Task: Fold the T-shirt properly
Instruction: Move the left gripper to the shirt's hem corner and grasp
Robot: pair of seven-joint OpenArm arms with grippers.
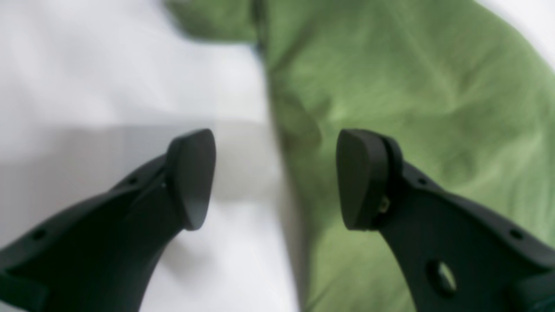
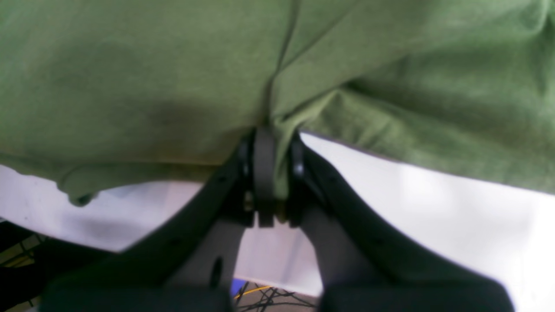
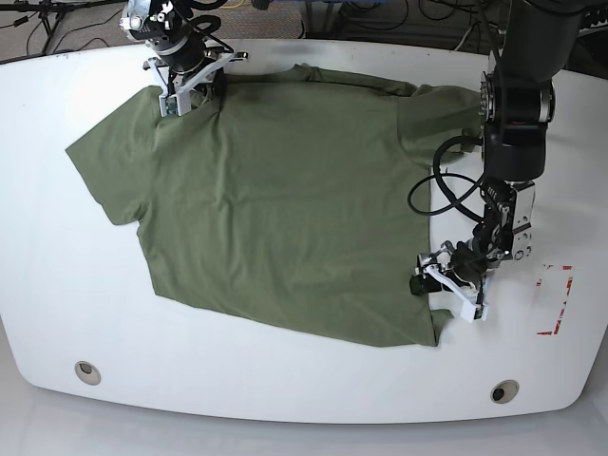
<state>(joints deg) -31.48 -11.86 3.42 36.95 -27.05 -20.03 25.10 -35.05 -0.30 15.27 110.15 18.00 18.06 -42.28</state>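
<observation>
the t-shirt [image 3: 285,218] lies spread on the table [image 3: 57,313]. the right tool [image 2: 272,173] pinches its far shoulder; the left tool [image 1: 276,180] hovers spread over the side edge and should lower squarely before pinching both layers.

T-shirt [image 3: 285,218]: we see plain olive green, short-sleeved | spread flat, lightly wrinkled | lies mid-table, neck end far, hem near, far-left shoulder bunched
</observation>
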